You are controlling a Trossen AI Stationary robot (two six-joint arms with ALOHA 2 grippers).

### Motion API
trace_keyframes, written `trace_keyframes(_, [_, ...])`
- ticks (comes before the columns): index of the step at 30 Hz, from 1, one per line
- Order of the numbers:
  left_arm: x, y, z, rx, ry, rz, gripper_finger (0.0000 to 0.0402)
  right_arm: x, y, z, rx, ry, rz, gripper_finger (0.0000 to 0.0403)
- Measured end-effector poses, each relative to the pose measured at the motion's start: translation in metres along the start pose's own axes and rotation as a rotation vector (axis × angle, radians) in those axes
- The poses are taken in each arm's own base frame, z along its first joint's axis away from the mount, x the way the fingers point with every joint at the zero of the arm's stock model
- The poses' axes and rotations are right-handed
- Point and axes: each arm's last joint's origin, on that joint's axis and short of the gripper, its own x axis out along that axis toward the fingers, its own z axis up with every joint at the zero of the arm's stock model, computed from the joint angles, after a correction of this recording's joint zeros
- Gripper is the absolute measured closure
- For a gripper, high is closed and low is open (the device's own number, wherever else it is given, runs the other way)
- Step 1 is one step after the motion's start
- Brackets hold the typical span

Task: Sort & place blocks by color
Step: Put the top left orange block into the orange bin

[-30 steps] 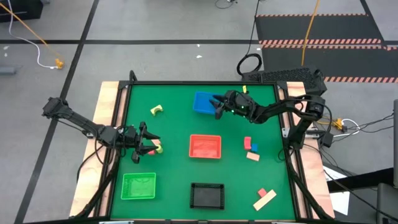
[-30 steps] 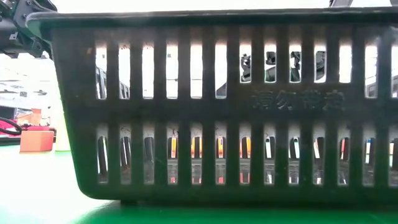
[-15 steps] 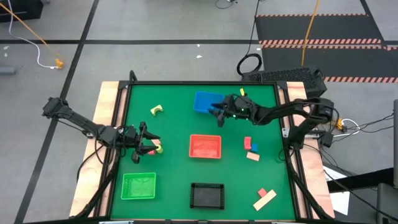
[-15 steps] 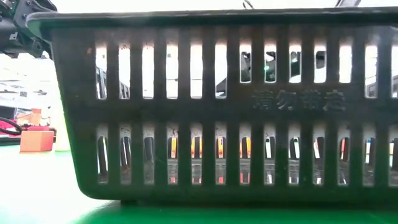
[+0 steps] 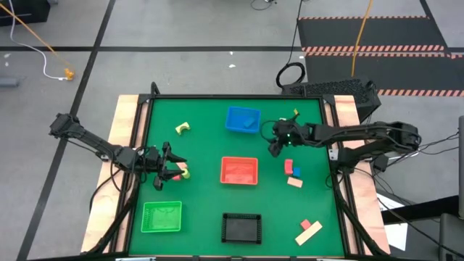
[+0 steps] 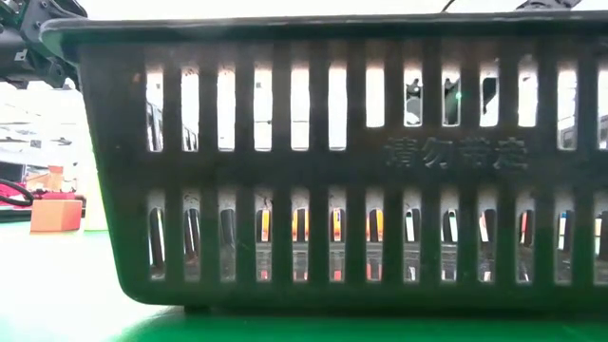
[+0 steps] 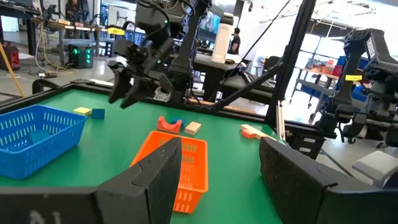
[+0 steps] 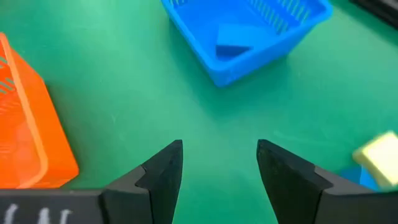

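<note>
From above, the green counter (image 5: 203,210) carries four slatted plastic bins: a blue bin (image 5: 242,119) at the far middle, a red-orange bin (image 5: 239,171) in the centre, a green bin (image 5: 162,217) near the left front corner and a black bin (image 5: 241,228) at the front middle. A blue wooden block (image 5: 249,122) lies inside the blue bin; the other three bins show nothing inside from here. The right gripper (image 5: 275,148) hangs between the blue bin and the red-orange bin, off to their right, its fingers spread with nothing between them. The left gripper (image 5: 171,167) sits near the left edge, spread, with a small yellow block (image 5: 185,172) and a bit of pink at its tips; whether it touches them cannot be told. A yellow arch block (image 5: 182,128) lies alone at the far left, a cluster of pink, blue and tan blocks (image 5: 292,172) right of the red-orange bin, and a tan bar with a pink piece (image 5: 308,230) by the right front corner. The low view is filled by the black bin's slatted wall (image 6: 313,161). The left wrist view looks across the red-orange bin (image 7: 186,168) and the blue bin (image 7: 37,134) to the right gripper (image 7: 134,93), open above the counter. The right wrist view shows its own fingers (image 8: 163,168) apart over bare green, the blue block (image 8: 235,42) resting in the blue bin (image 8: 249,31), and the red-orange bin's corner (image 8: 28,137).
</note>
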Motion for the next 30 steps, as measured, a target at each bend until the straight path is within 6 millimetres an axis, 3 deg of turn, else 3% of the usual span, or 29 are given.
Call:
trace_keyframes(4, [0.0,0.0,0.002,0.015,-0.025,-0.002,0.0183,-0.005,0.004,-0.001,0.039,-0.017,-0.005,0.0204])
trace_keyframes(18, [0.0,-0.001,0.009,-0.006,-0.089,-0.008,0.0183,-0.006,0.008,0.002,-0.065,-0.063,-0.002,0.0204])
trace_keyframes(30, [-0.004,-0.002,0.027,0.037,-0.273,0.027,0.0183,-0.006,0.009,0.005,-0.045,-0.096,0.011,0.0204])
